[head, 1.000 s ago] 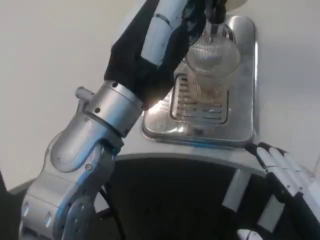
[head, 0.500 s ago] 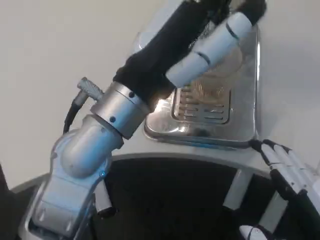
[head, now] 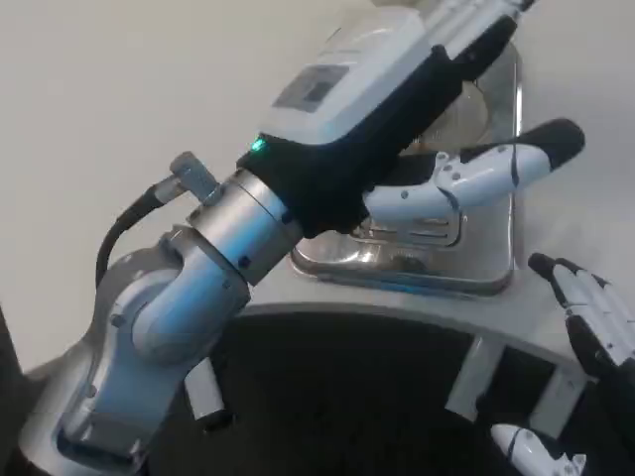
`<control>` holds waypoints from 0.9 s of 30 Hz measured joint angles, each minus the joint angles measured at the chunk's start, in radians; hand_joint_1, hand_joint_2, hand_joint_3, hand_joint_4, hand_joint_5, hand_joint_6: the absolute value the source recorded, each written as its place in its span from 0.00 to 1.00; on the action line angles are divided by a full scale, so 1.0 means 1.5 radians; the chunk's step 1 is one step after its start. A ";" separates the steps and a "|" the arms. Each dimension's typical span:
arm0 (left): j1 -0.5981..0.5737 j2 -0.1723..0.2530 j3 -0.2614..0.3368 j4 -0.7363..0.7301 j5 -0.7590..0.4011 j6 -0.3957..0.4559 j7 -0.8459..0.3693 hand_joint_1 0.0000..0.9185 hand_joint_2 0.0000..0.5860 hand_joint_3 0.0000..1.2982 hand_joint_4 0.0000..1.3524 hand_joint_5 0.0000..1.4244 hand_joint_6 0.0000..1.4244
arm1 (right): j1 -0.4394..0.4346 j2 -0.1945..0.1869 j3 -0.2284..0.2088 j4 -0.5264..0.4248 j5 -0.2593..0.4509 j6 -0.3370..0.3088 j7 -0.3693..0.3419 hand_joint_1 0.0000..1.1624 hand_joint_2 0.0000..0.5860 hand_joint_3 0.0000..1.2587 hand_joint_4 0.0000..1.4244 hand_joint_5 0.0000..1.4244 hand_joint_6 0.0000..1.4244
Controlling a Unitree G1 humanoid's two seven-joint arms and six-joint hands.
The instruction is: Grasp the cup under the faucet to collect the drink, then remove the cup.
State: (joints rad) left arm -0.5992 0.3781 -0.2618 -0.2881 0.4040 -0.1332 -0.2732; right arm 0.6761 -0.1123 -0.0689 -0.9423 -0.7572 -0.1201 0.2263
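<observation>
My left hand [head: 397,109] reaches over the silver drip tray [head: 491,263], its white back turned up. Its fingers stretch toward the top edge of the picture and its thumb [head: 486,174] points right, and nothing is held in it. Just behind it, a sliver of the clear ribbed cup [head: 472,107] shows on the tray; the hand hides most of the cup. I cannot tell whether hand and cup touch. My right hand [head: 592,319] hangs low at the bottom right, fingers extended and holding nothing, well clear of the tray.
The tray's slotted grate [head: 437,231] shows below the thumb. My left forearm [head: 198,288] crosses the lower left of the picture. The white table [head: 119,119] spreads to the left. The table's curved edge [head: 347,327] lies in front of the tray.
My left hand has come down from the top of the picture and rolled, so its white back faces up and its thumb swings out to the right. It now covers the cup.
</observation>
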 measured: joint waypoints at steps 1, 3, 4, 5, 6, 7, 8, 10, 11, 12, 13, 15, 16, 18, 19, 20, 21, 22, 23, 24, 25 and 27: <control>0.000 0.000 0.000 0.001 0.002 -0.003 0.000 0.00 0.45 0.00 0.00 0.00 0.00 | -0.001 0.002 0.000 0.000 0.001 0.002 0.000 0.49 0.46 0.03 0.00 0.00 0.05; 0.000 0.002 0.001 0.004 0.017 -0.013 0.000 0.00 0.45 0.00 0.00 0.00 0.00 | -0.012 0.010 0.001 -0.001 0.001 0.015 0.000 0.54 0.43 0.02 0.00 0.00 0.06; 0.000 0.002 0.001 0.005 0.018 -0.014 0.000 0.00 0.45 0.00 0.00 0.00 0.00 | -0.017 0.012 0.001 -0.001 0.000 0.018 0.000 0.56 0.42 0.02 0.00 0.01 0.07; 0.000 0.002 0.002 0.007 0.020 -0.017 0.000 0.00 0.45 0.00 0.00 0.00 0.00 | -0.025 0.014 0.002 -0.002 -0.001 0.022 0.000 0.59 0.41 0.02 0.00 0.01 0.07; 0.000 0.002 0.003 0.008 0.022 -0.020 0.000 0.00 0.45 0.00 0.00 0.00 0.00 | -0.032 0.016 0.002 -0.002 -0.001 0.024 0.000 0.61 0.38 0.01 0.00 0.01 0.08; -0.001 0.002 0.004 0.012 0.022 -0.025 0.000 0.00 0.45 0.00 0.00 0.00 0.00 | -0.044 0.018 0.004 -0.002 -0.002 0.029 0.000 0.62 0.38 0.01 0.00 0.01 0.09; -0.002 0.003 0.004 0.014 0.022 -0.028 0.000 0.00 0.45 0.00 0.00 0.00 0.00 | -0.052 0.020 0.006 -0.002 -0.003 0.033 0.000 0.64 0.37 0.00 0.00 0.01 0.09; -0.002 0.004 0.005 0.017 0.023 -0.033 0.000 0.00 0.45 0.00 0.00 0.00 0.00 | -0.069 0.025 0.009 -0.002 -0.004 0.042 -0.003 0.66 0.36 0.00 0.00 0.01 0.09; -0.003 0.004 0.005 0.018 0.023 -0.035 0.000 0.00 0.45 0.00 0.00 0.00 0.00 | -0.078 0.029 0.009 -0.002 -0.004 0.047 -0.005 0.66 0.36 0.00 0.00 0.01 0.09; -0.003 0.005 0.005 0.020 0.024 -0.038 0.000 0.00 0.46 0.00 0.00 0.00 0.00 | -0.090 0.037 0.010 -0.001 -0.004 0.054 -0.010 0.66 0.36 0.00 0.00 0.01 0.09; -0.003 0.005 0.005 0.021 0.024 -0.040 0.000 0.00 0.46 0.00 0.00 0.00 0.00 | -0.097 0.042 0.010 -0.001 -0.003 0.059 -0.013 0.67 0.35 0.00 0.00 0.00 0.09; -0.003 0.005 0.005 0.024 0.027 -0.044 0.000 0.00 0.46 0.00 0.00 0.00 0.00 | -0.119 0.054 0.011 0.007 0.002 0.080 -0.020 0.67 0.35 0.00 0.00 0.00 0.09; -0.003 0.005 0.005 0.026 0.027 -0.048 0.000 0.00 0.46 0.00 0.00 0.00 0.00 | -0.126 0.061 0.012 0.012 0.005 0.090 -0.020 0.67 0.35 0.00 0.00 0.00 0.09; -0.003 0.005 0.006 0.030 0.027 -0.053 0.000 0.00 0.46 0.00 0.00 0.00 0.00 | -0.141 0.075 0.017 0.024 0.015 0.111 -0.022 0.67 0.34 0.00 0.00 0.00 0.10; -0.003 0.005 0.006 0.030 0.027 -0.054 0.000 0.00 0.46 0.00 0.00 0.00 0.00 | -0.145 0.078 0.019 0.026 0.017 0.116 -0.023 0.67 0.35 0.00 0.00 0.00 0.11; -0.003 0.005 0.006 0.031 0.027 -0.055 0.001 0.00 0.47 0.00 0.00 0.00 0.00 | -0.149 0.081 0.022 0.027 0.020 0.119 -0.024 0.68 0.35 0.00 0.00 0.00 0.11; -0.003 0.005 0.007 0.035 0.027 -0.059 0.003 0.00 0.47 0.00 0.00 0.00 0.00 | -0.156 0.084 0.026 0.029 0.023 0.125 -0.025 0.71 0.36 0.00 0.00 0.00 0.11; -0.003 0.005 0.007 0.039 0.027 -0.064 0.005 0.00 0.47 0.00 0.00 0.00 0.00 | -0.163 0.089 0.031 0.032 0.026 0.131 -0.028 0.75 0.38 0.00 0.00 0.00 0.12; -0.003 0.005 0.007 0.042 0.027 -0.067 0.007 0.00 0.47 0.00 0.00 0.00 0.00 | -0.168 0.094 0.035 0.035 0.027 0.135 -0.030 0.78 0.40 0.00 0.00 0.00 0.12; -0.003 0.005 0.007 0.044 0.027 -0.070 0.007 0.00 0.47 0.00 0.00 0.00 0.00 | -0.172 0.096 0.038 0.037 0.028 0.140 -0.031 0.81 0.41 0.00 0.00 0.00 0.13; -0.003 0.005 0.007 0.047 0.027 -0.074 0.008 0.00 0.47 0.00 0.00 0.00 0.00 | -0.176 0.096 0.039 0.039 0.029 0.146 -0.032 0.84 0.43 0.00 0.00 0.00 0.13; -0.003 0.005 0.008 0.050 0.027 -0.078 0.009 0.00 0.47 0.00 0.00 0.00 0.00 | -0.184 0.097 0.039 0.044 0.032 0.157 -0.032 0.87 0.47 0.00 0.00 0.00 0.13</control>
State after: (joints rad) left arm -0.6036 0.3853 -0.2501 -0.2132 0.4440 -0.2503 -0.2591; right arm 0.4008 0.0329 -0.0099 -0.8769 -0.7095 0.1147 0.1782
